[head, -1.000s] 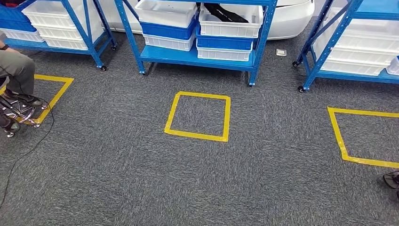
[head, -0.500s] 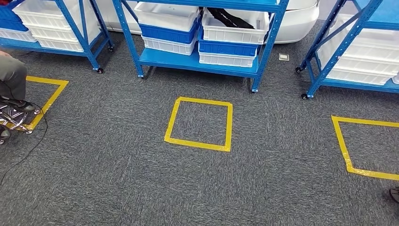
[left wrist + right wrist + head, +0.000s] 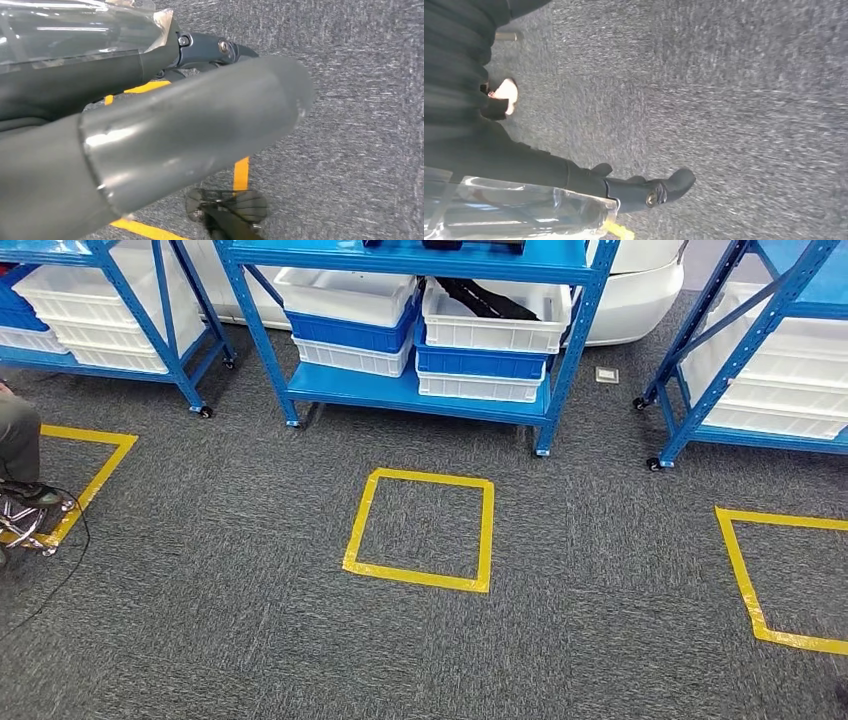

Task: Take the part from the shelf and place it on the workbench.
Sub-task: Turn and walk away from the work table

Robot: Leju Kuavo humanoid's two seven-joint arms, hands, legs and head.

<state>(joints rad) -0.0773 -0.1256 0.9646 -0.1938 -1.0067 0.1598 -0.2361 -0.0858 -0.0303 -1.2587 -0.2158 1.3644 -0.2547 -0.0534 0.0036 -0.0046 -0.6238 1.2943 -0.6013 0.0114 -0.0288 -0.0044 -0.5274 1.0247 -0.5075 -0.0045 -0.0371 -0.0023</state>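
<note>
A blue metal shelf [image 3: 400, 390] stands straight ahead across the grey carpet, its lower board stacked with white and blue bins. A long black part [image 3: 487, 300] lies in the upper white bin [image 3: 495, 332] on the right side of that board. My left hand [image 3: 165, 140] hangs over the carpet, thick grey thumb and a dark finger [image 3: 210, 50] stretched out, nothing in it. My right hand [image 3: 574, 175] also hangs above the carpet with its dark fingers [image 3: 659, 190] extended and empty.
A yellow tape square [image 3: 420, 575] marks the floor before the shelf. Similar squares lie at left [image 3: 95, 475] and right [image 3: 745, 580]. More blue shelves with white bins stand at left [image 3: 150, 300] and right [image 3: 740, 330]. A seated person's leg [image 3: 18, 445] and chair base [image 3: 20, 515] are at the left edge.
The whole picture has shifted downward: the camera moved toward the shelf, which now looks nearer and shows its upper board. The dark shape at the lower right edge has almost left the view.
</note>
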